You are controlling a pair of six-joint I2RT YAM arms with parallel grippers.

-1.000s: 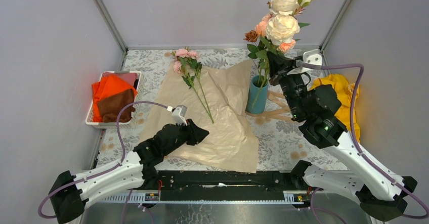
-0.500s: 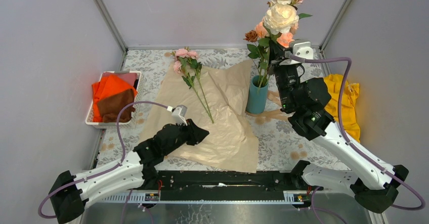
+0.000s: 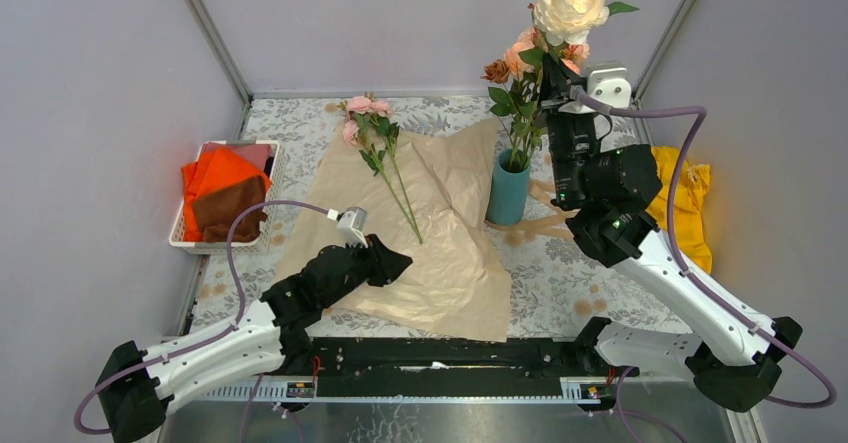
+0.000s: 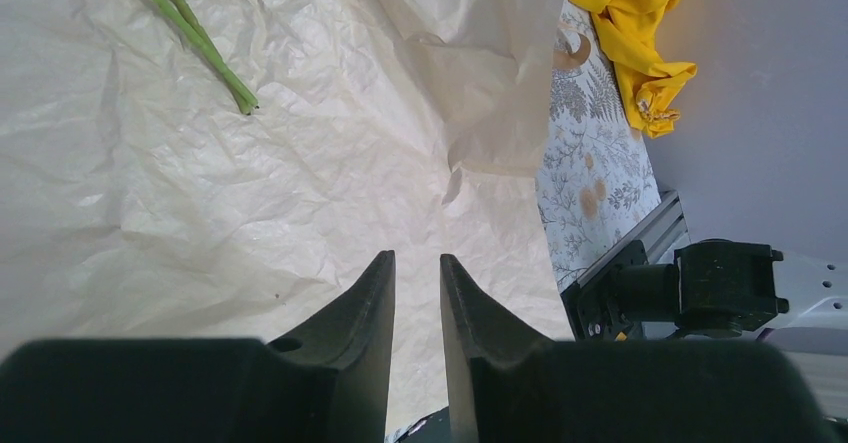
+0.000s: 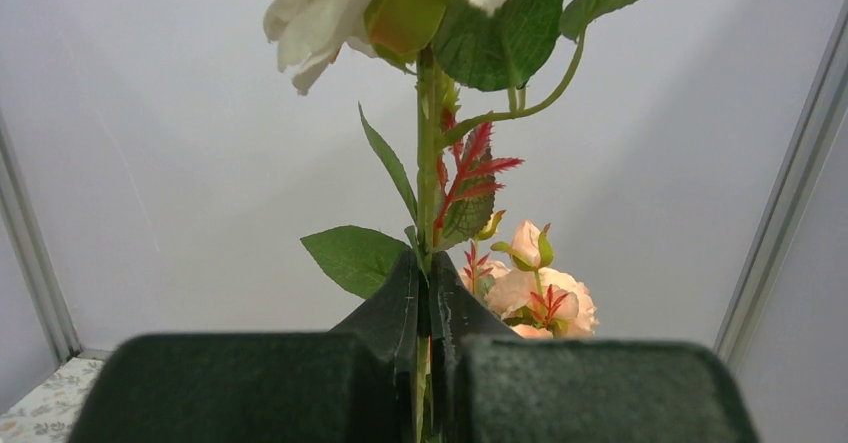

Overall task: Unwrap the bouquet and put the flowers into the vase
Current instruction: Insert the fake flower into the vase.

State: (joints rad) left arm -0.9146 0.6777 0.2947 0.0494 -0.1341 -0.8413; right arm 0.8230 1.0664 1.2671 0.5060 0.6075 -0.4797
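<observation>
Up went the cream rose (image 3: 570, 8), stem pinched in the right jaws above the vase (image 3: 508, 193); left jaws narrow, empty.

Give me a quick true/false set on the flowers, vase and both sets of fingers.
The right fingers are clamped on a cream rose by its stem. True.
The vase lies tipped over. False: the vase stands upright.
Pink roses lie on the kraft paper. True.
The left fingers hold a stem. False: the left fingers are empty, slightly apart above the paper.
The yellow cloth sits in the basket. False: the yellow cloth lies outside the basket, on the table's right side.
</observation>
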